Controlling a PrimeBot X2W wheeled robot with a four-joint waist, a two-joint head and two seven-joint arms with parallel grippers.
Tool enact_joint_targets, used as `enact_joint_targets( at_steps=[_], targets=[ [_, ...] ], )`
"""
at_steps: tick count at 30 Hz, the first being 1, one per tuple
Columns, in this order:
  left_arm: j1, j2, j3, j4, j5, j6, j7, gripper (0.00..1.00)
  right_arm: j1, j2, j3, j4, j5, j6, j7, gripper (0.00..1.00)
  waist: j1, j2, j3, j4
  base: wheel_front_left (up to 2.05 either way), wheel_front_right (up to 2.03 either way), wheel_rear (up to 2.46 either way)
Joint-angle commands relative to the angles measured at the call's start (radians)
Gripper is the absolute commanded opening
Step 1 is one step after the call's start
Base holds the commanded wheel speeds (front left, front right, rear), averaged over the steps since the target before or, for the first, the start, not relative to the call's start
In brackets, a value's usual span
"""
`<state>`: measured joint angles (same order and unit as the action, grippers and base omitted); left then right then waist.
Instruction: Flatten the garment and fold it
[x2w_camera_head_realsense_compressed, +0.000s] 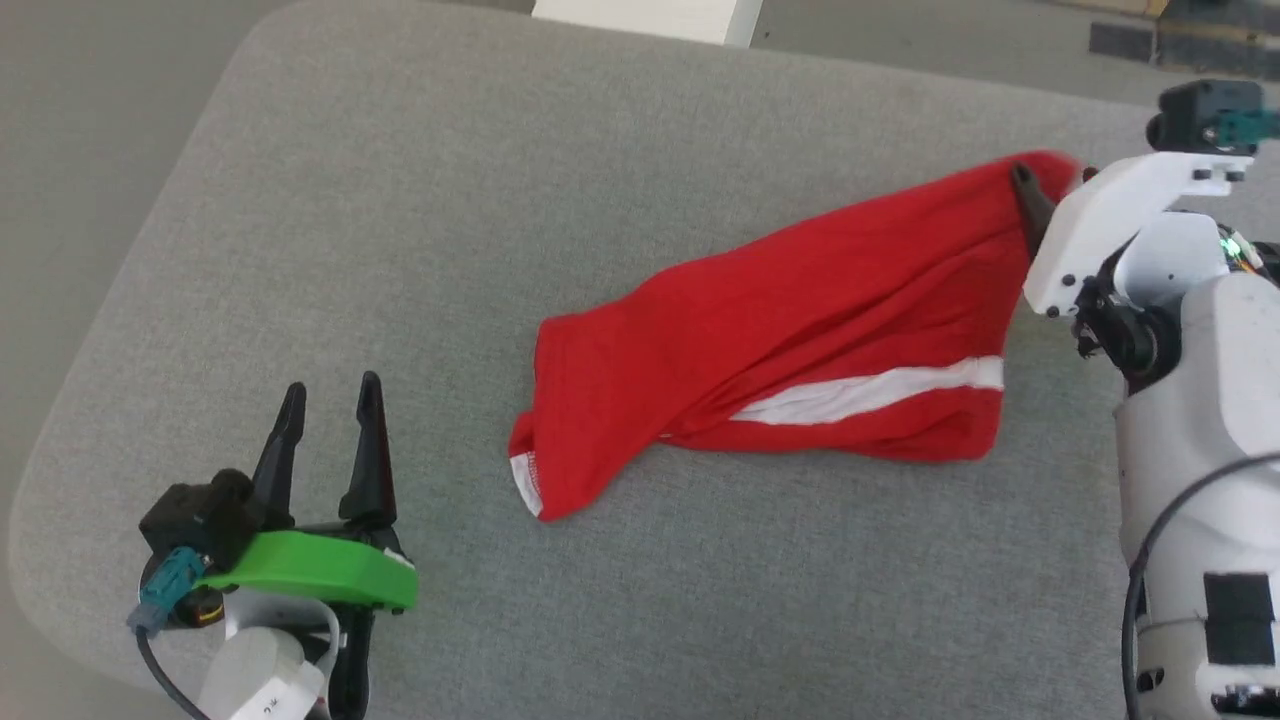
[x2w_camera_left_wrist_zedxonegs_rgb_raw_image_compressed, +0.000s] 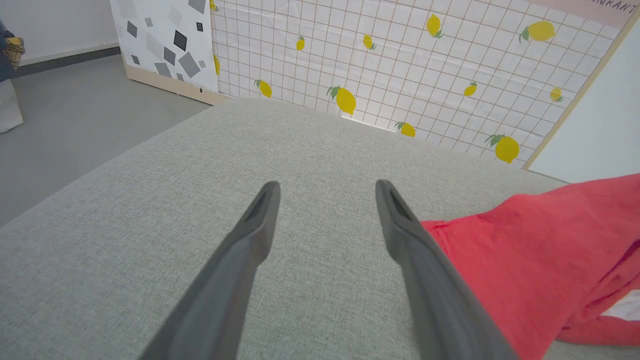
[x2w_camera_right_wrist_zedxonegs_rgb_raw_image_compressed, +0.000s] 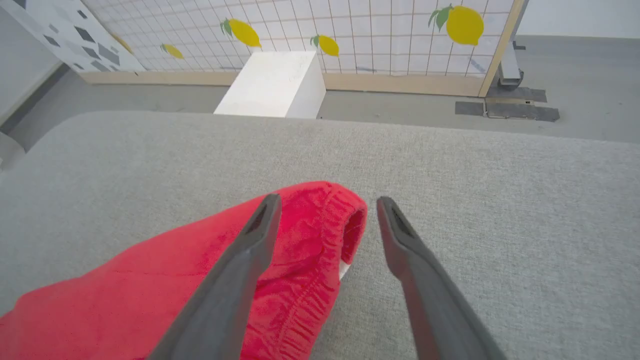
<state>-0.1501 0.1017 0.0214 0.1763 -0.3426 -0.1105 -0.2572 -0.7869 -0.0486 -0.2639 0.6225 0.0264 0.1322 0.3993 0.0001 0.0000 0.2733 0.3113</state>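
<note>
Well beyond garment (x2w_camera_head_realsense_compressed: 780, 330) and cushion (x2w_camera_head_realsense_compressed: 600, 150): white box (x2w_camera_right_wrist_zedxonegs_rgb_raw_image_compressed: 272, 85); lemon-print screen (x2w_camera_left_wrist_zedxonegs_rgb_raw_image_compressed: 400, 65)

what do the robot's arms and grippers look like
Two long dark tapered fingers each. On the left gripper: bright green bracket, black camera block, teal plug, black cable. On the right gripper: white housing, pale grey arm.

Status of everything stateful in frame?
garment: bunched and creased, not flat, lying on the grey pad.
left gripper: open, empty, beside the garment and apart from it.
right gripper: open, fingers astride the garment's gathered edge, not clamped.
</note>
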Motion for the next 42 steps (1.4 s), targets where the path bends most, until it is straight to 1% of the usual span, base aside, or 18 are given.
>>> enact_joint_targets(
  at_steps=[1, 4, 7, 11, 13, 15, 18, 20, 21, 22, 25, 27, 29, 30, 31, 35, 42],
  targets=[
    [0.015, 0.005, 0.003, 0.002, 0.008, -0.006, -0.004, 1.00, 0.041, -0.002, 0.010, -0.026, 0.036, -0.002, -0.037, 1.00, -0.0001, 0.0000, -0.058, -0.036, 0.00, 0.00, 0.00],
    [0.032, 0.010, 0.001, 0.001, 0.016, -0.008, -0.004, 1.00, 0.132, -0.002, 0.030, -0.098, 0.123, -0.002, -0.099, 1.00, -0.0001, 0.0000, -0.097, -0.064, 0.00, 0.00, 0.00],
    [0.053, 0.012, -0.009, 0.001, 0.021, -0.008, -0.003, 1.00, 0.277, -0.002, 0.035, -0.192, 0.204, -0.002, -0.141, 1.00, -0.0001, 0.0000, -0.131, -0.096, 0.00, 0.00, 0.00],
    [0.070, 0.013, -0.016, -0.002, 0.012, -0.007, 0.014, 1.00, 0.447, -0.002, 0.052, -0.279, 0.282, -0.002, -0.163, 1.00, -0.0001, 0.0000, -0.151, -0.136, 0.00, 0.00, 0.00],
    [0.074, 0.002, -0.020, 0.002, -0.024, -0.008, 0.057, 1.00, 0.524, -0.002, 0.058, -0.316, 0.335, -0.002, -0.167, 1.00, -0.0001, 0.0000, -0.148, -0.154, 0.00, 0.00, 0.00],
    [0.046, 0.008, -0.051, 0.011, -0.034, -0.011, 0.125, 1.00, 0.567, -0.002, 0.046, -0.344, 0.349, -0.002, -0.174, 1.00, -0.0001, 0.0000, -0.143, -0.160, 0.00, 0.00, 0.00],
    [-0.050, 0.026, -0.065, 0.046, -0.072, -0.009, 0.285, 1.00, 0.598, -0.002, 0.030, -0.393, 0.349, -0.002, -0.174, 1.00, -0.0001, 0.0000, -0.127, -0.182, 0.00, 0.00, 0.00],
    [-0.116, 0.041, -0.070, 0.082, -0.087, 0.004, 0.401, 1.00, 0.603, -0.002, 0.024, -0.420, 0.347, -0.002, -0.166, 1.00, -0.0001, 0.0000, -0.118, -0.194, 0.00, 0.00, 0.00],
    [-0.163, 0.059, -0.081, 0.111, -0.086, 0.015, 0.495, 1.00, 0.601, -0.002, 0.021, -0.442, 0.337, -0.002, -0.160, 1.00, -0.0001, 0.0000, -0.107, -0.206, 0.00, 0.00, 0.00],
    [-0.190, 0.065, -0.083, 0.135, -0.094, 0.027, 0.563, 1.00, 0.599, -0.002, 0.021, -0.454, 0.331, -0.002, -0.155, 1.00, -0.0001, 0.0000, -0.101, -0.215, 0.00, 0.00, 0.00],
    [-0.265, 0.106, -0.104, 0.200, -0.087, 0.056, 0.758, 1.00, 0.585, -0.002, 0.023, -0.488, 0.333, -0.002, -0.141, 1.00, -0.0001, 0.0000, -0.073, -0.248, 0.00, 0.00, 0.00],
    [-0.290, 0.129, -0.117, 0.236, -0.080, 0.069, 0.849, 1.00, 0.579, -0.002, 0.026, -0.500, 0.338, -0.002, -0.138, 1.00, -0.0001, 0.0000, -0.057, -0.268, 0.00, 0.00, 0.00],
    [-0.300, 0.143, -0.124, 0.253, -0.079, 0.070, 0.896, 1.00, 0.578, -0.002, 0.026, -0.509, 0.341, -0.002, -0.139, 1.00, -0.0001, 0.0000, -0.043, -0.286, 0.00, 0.00, 0.00],
    [-0.300, 0.150, -0.121, 0.251, -0.088, 0.065, 0.901, 0.08, 0.584, -0.002, 0.016, -0.516, 0.337, -0.002, -0.143, 1.00, -0.0001, 0.0000, -0.027, -0.300, 0.00, 0.00, 0.00],
    [-0.295, 0.144, -0.117, 0.244, -0.095, 0.066, 0.892, 0.00, 0.588, -0.002, 0.010, -0.518, 0.337, -0.002, -0.144, 1.00, -0.0001, 0.0000, -0.024, -0.301, 0.00, 0.00, 0.00],
    [-0.290, 0.142, -0.101, 0.219, -0.110, 0.065, 0.853, 0.00, 0.599, -0.002, 0.000, -0.524, 0.333, -0.002, -0.145, 1.00, -0.0001, 0.0000, -0.014, -0.294, 0.00, 0.00, 0.00],
    [-0.359, 0.174, -0.053, 0.189, -0.098, 0.099, 0.757, 0.00, 0.582, -0.002, 0.050, -0.525, 0.347, -0.002, -0.143, 1.00, -0.0001, 0.0000, 0.009, -0.295, 0.00, 0.00, 0.00]
  ],
)
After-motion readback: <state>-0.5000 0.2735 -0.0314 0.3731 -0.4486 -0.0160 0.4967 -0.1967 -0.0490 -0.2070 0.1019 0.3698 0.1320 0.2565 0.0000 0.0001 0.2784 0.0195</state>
